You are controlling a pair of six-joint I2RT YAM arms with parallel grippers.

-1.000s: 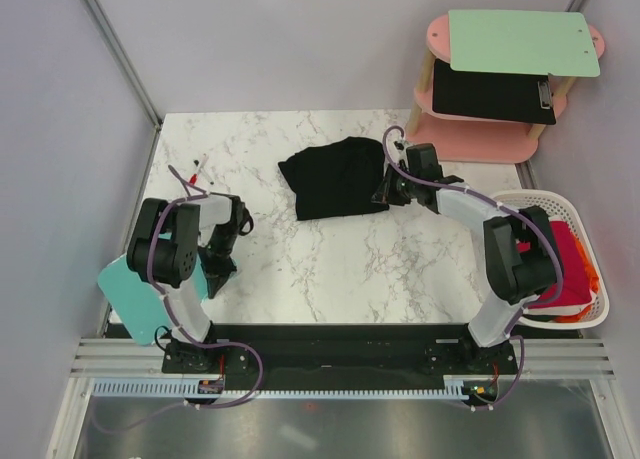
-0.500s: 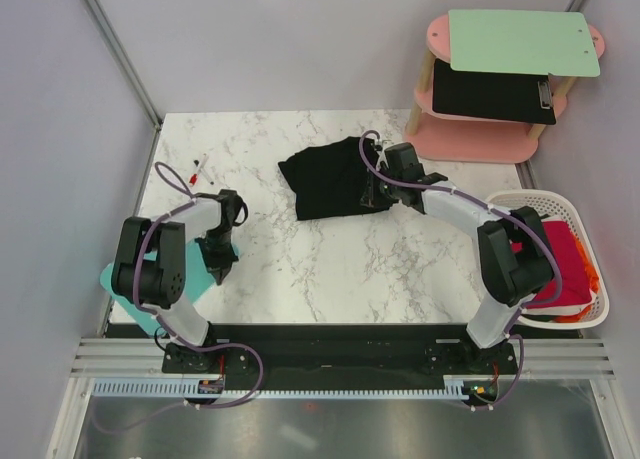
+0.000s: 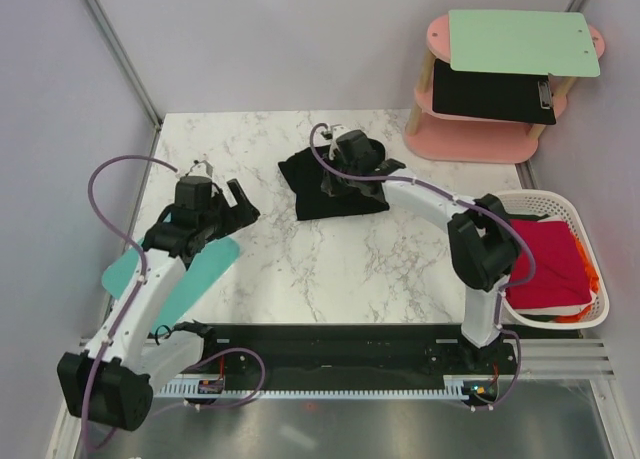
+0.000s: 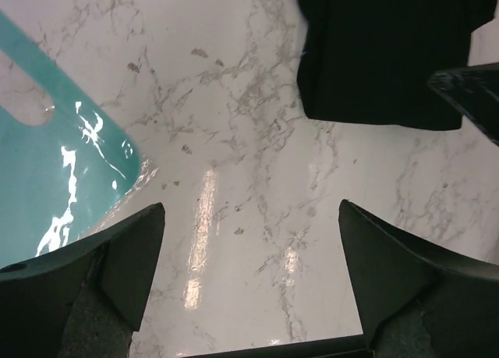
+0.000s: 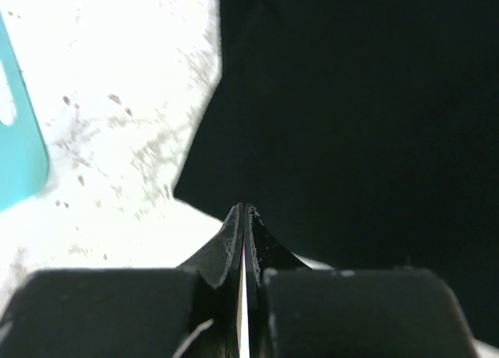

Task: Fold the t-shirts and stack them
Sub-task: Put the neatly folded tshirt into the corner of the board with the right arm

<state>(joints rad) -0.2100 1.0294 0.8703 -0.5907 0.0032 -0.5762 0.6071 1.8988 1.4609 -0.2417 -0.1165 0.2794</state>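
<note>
Teal cutting board (image 3: 185, 274) sits at the near-left edge of the marble surface (image 3: 330, 269), partly under the left arm. Left claw (image 3: 243, 204) is released, jaws spread wide and empty, above bare marble just right of the board. There's open room between it and the black t-shirt (image 3: 312, 187) and on the whole near-middle strip.

The black t-shirt lies mostly flat at far centre, clear of the far edge. Right claw (image 3: 330, 177) is clenched, tips pressed together over the shirt's left edge. Can't tell if any cloth is pinched. The right arm stretches across the shirt's right side.

Far right is a pink shelf stand (image 3: 480, 144) holding a black clipboard (image 3: 490, 91) and a mint board (image 3: 520, 39). Near right, a white basket (image 3: 590, 314) holds the red t-shirt (image 3: 545, 264) and some orange fabric (image 3: 592, 279), and it crowds the right arm's base.
</note>
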